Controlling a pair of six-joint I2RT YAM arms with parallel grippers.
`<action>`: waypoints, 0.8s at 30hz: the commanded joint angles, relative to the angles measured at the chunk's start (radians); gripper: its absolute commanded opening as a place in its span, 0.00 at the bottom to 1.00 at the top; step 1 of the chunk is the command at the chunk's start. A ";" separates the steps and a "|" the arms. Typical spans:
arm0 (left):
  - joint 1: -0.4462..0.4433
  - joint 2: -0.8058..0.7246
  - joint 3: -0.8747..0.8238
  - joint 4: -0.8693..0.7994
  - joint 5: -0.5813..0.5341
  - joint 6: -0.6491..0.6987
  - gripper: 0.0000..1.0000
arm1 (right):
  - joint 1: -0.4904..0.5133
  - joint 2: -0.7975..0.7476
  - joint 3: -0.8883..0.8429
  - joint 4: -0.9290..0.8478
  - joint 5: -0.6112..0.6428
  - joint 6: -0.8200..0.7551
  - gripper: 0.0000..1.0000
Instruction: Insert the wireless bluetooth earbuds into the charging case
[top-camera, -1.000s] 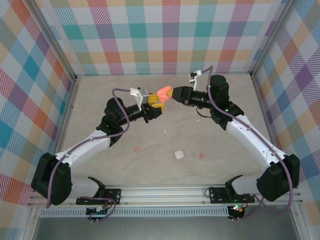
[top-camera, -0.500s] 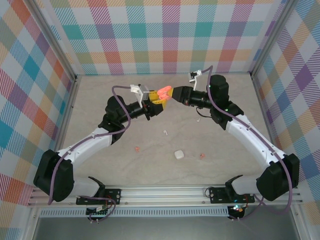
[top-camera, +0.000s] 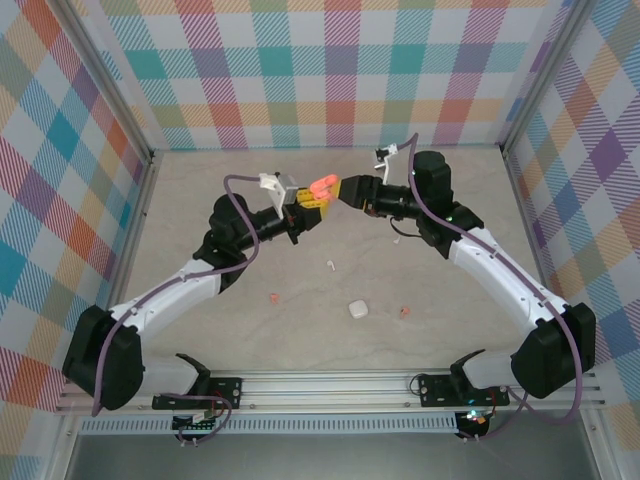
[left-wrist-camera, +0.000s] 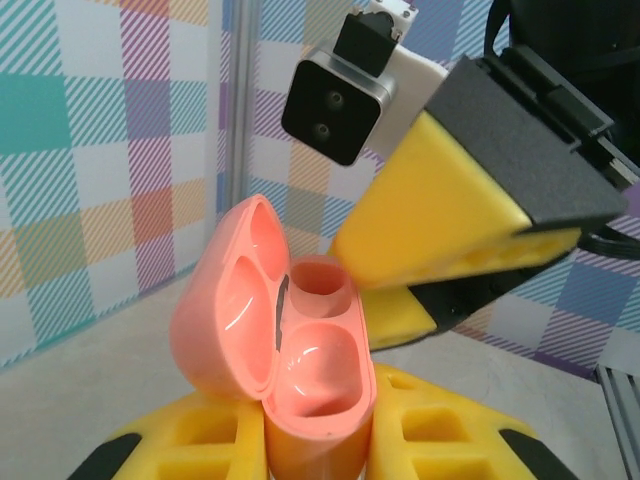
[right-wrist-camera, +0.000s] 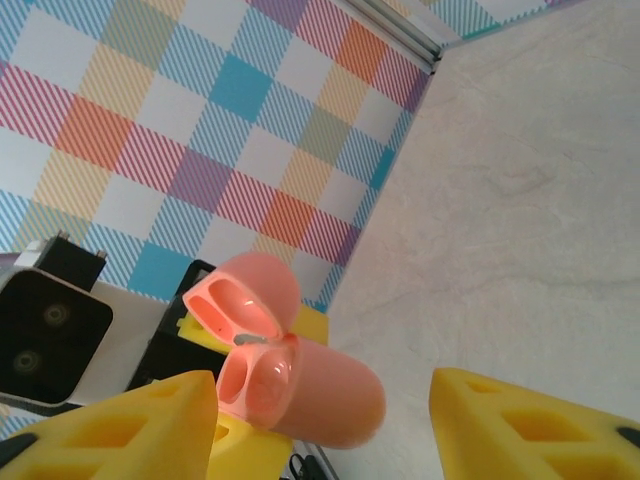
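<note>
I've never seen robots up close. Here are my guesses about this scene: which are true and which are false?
1. The pink case has its lid open. True.
2. The pink case lies on the table. False: the left gripper holds it up in the air.
3. A white case sits on the table. True.
4. The pink earbuds are inside the pink case. False: its wells look empty, and two pink earbuds lie on the table.
5. The right gripper is clamped shut. False: its fingers stand apart.
</note>
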 joint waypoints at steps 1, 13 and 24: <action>0.016 -0.092 -0.066 -0.076 -0.076 0.037 0.16 | 0.003 -0.023 0.046 -0.075 0.030 -0.033 0.64; 0.043 -0.504 -0.250 -0.524 -0.244 0.151 0.16 | -0.002 -0.034 -0.018 -0.305 0.152 -0.061 0.59; 0.042 -0.818 -0.268 -0.836 -0.347 0.136 0.16 | 0.204 0.176 0.025 -0.564 0.425 -0.147 0.51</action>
